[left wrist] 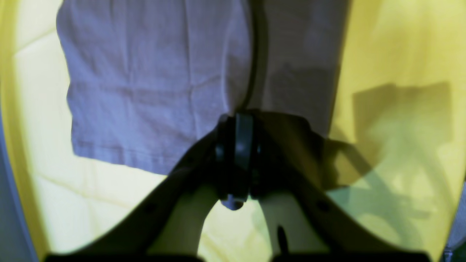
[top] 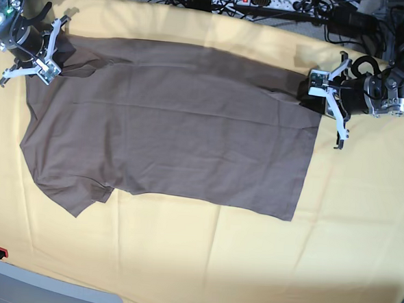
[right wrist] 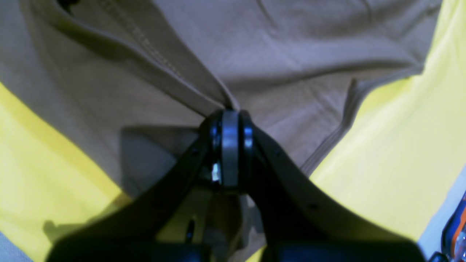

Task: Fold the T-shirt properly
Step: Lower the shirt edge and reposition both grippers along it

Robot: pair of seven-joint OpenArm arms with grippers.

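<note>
Fingers [right wrist: 230,120] pinching T-shirt [top: 176,122], both ends

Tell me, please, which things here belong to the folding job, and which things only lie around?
Part of the job:
T-shirt
left gripper, shut on its hem corner
right gripper, shut near a sleeve

Just lying about:
yellow cloth
power strip
cables

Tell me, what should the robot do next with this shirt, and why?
Probably move both arms together and carry the far edge toward the near edge. The T-shirt is partly lifted off the yellow cloth, and the left fingers and right fingers are each shut on that far edge.
</note>
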